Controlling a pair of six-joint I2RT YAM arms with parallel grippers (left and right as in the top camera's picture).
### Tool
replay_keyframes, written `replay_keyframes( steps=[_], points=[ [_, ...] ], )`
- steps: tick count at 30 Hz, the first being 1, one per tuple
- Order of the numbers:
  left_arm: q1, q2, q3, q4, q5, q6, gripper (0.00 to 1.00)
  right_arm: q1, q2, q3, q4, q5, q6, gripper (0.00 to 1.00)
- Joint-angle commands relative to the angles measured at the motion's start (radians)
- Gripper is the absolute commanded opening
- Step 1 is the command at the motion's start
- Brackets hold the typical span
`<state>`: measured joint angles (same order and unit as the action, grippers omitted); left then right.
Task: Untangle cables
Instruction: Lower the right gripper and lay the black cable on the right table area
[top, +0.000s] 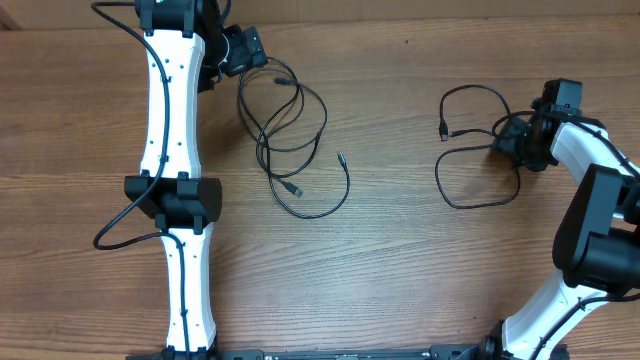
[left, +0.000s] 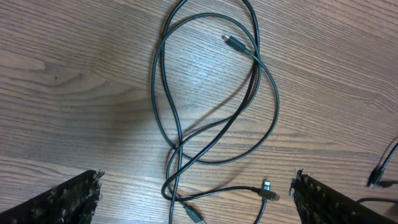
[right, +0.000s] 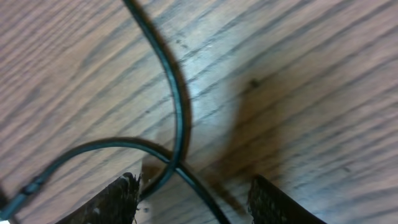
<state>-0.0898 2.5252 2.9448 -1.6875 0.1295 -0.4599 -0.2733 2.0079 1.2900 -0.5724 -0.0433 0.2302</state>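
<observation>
Two of the black cables (top: 290, 135) lie in tangled loops on the wooden table, just right of my left gripper (top: 245, 50). In the left wrist view these loops (left: 214, 106) spread out ahead of that gripper (left: 196, 205). It stands wide open above them, and a silvery plug (left: 268, 190) lies on the table far below its fingers. A separate cable (top: 478, 150) lies in a loop at the right. My right gripper (top: 515, 140) sits low over its right end. In the right wrist view two strands cross (right: 177, 163) between the jaws, which are apart, with one strand against the left finger (right: 109, 200).
The white left arm (top: 170, 150) stretches from the near edge to the far edge of the table (top: 400, 260). The black and white right arm (top: 600, 220) bends in from the near right corner. A thick arm cable (top: 120, 235) loops out to the left.
</observation>
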Motion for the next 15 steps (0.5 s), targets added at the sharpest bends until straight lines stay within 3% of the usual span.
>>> replay_keyframes(
  steps=[1,5,15],
  points=[
    [-0.002,-0.045,0.014,-0.002,-0.007,0.019,1.0,-0.004,0.018,-0.04,-0.021,0.074,0.02,0.56],
    [-0.002,-0.045,0.014,-0.002,-0.007,0.019,0.99,0.014,0.018,-0.04,-0.023,0.064,0.085,0.56],
    [-0.003,-0.045,0.014,-0.002,-0.007,0.019,0.99,0.126,0.018,-0.04,-0.012,0.14,0.084,0.56]
  ],
)
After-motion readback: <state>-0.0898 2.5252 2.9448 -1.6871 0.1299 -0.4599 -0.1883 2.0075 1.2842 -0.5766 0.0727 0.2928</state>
